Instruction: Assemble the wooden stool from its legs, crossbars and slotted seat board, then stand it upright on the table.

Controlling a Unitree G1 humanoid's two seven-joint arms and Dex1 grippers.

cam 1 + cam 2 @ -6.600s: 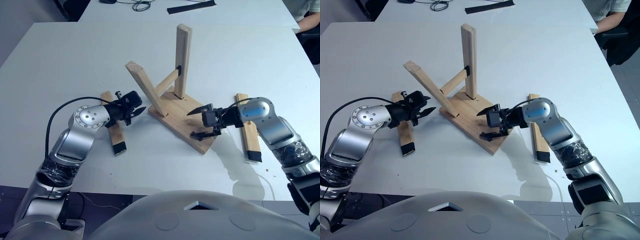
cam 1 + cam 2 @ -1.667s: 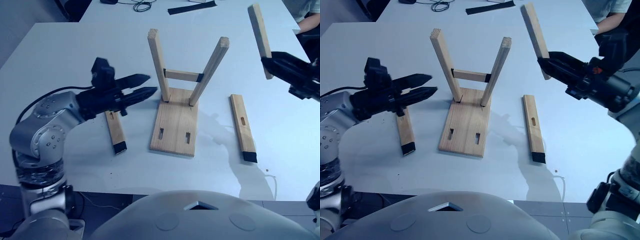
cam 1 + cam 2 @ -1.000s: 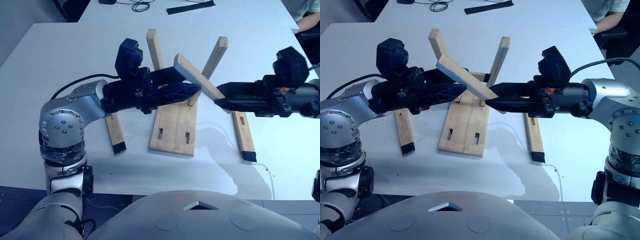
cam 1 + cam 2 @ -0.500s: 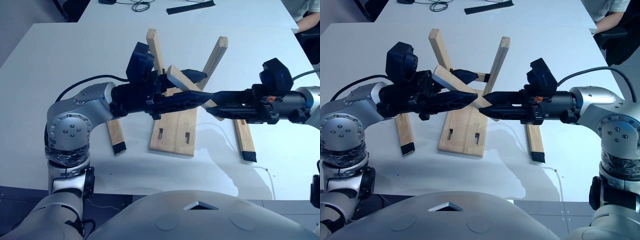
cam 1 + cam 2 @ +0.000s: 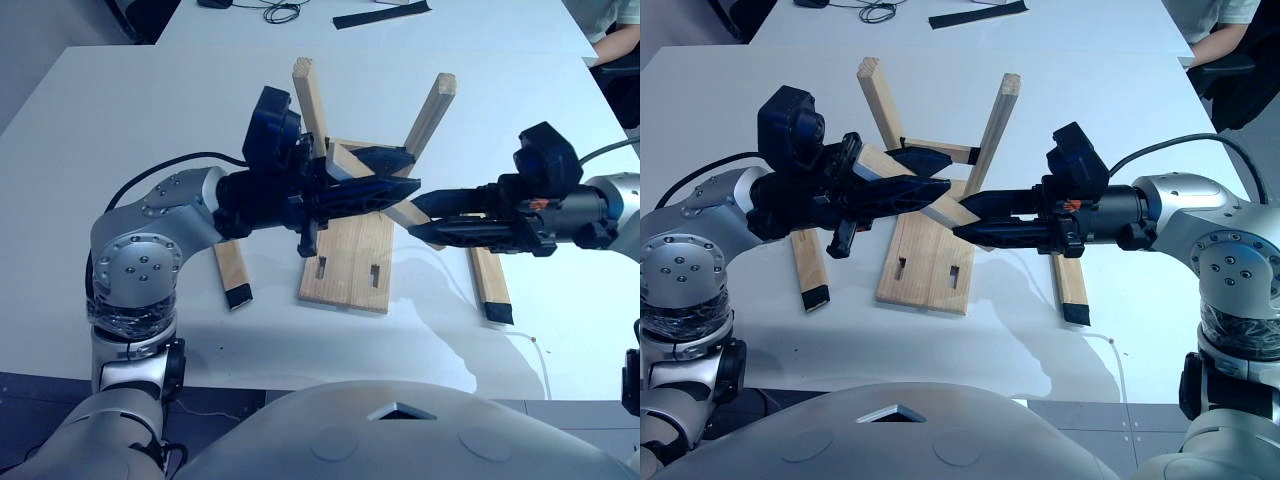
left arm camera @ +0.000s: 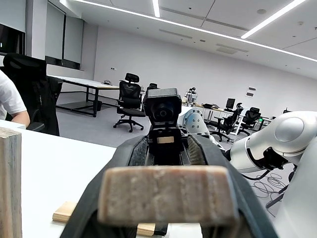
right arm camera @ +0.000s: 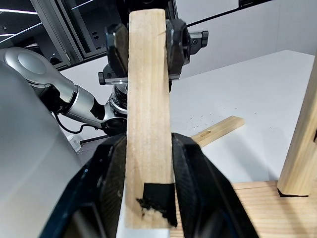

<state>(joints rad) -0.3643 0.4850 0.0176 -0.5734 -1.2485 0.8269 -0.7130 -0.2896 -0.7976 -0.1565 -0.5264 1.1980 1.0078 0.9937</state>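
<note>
1. Wood in the air! A loose wooden piece [image 5: 943, 209] hung slanted above the seat board [image 5: 345, 285], caught at both ends.
2. The left gripper [image 5: 408, 172] was closed on the plain end, fingers pressed to either side of it. The right gripper [image 5: 422, 217] was clamped tight around the black-tipped end. It looked like a handover in mid-air.
3. Down on the table [image 5: 120, 130], the seat board lay flat, and the job was partly done. Two standing legs [image 5: 310, 105] rose from its far slots, leaning apart, with one crossbar [image 5: 940, 150] joining them.
4. The near half was bare: two empty slots [image 5: 322, 267] waited in the board for their legs.
5. Two spare pieces [image 5: 232, 272] lay on the table, one on each side of the board, neither touched by a gripper.
6. My call was roughly halfway. The held piece had to be seated, the spares fitted too, and the whole thing turned over onto its feet. Whether the held piece was a leg or a crossbar, I couldn't tell.
</note>
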